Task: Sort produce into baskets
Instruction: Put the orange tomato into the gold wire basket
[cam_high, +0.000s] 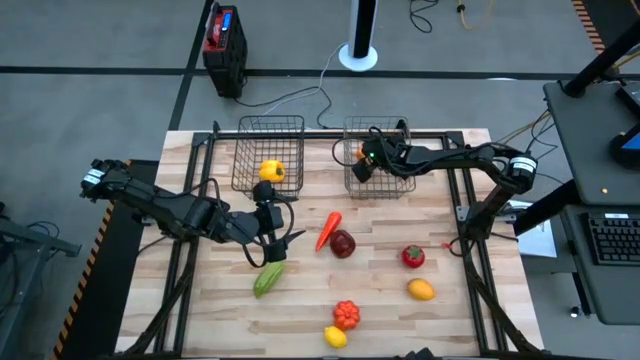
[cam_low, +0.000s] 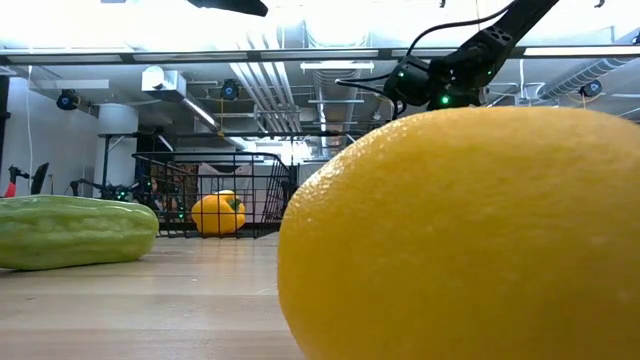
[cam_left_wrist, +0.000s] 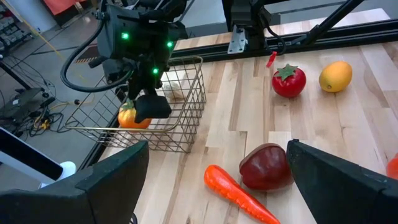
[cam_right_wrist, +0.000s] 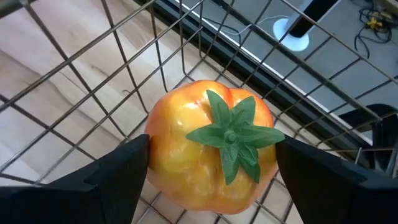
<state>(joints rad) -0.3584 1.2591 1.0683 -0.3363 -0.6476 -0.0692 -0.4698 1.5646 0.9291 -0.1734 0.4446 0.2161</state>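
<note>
Inside the right basket (cam_high: 378, 150), the right gripper (cam_high: 366, 160) hangs with jaws wide over an orange tomato (cam_right_wrist: 208, 146), which it largely hides from above; the left gripper (cam_high: 270, 237), also wide and empty, sits in front and to the left of that basket beside the carrot (cam_high: 327, 230); 1 lemon (cam_low: 460, 235) blocks most of the low view.
</note>
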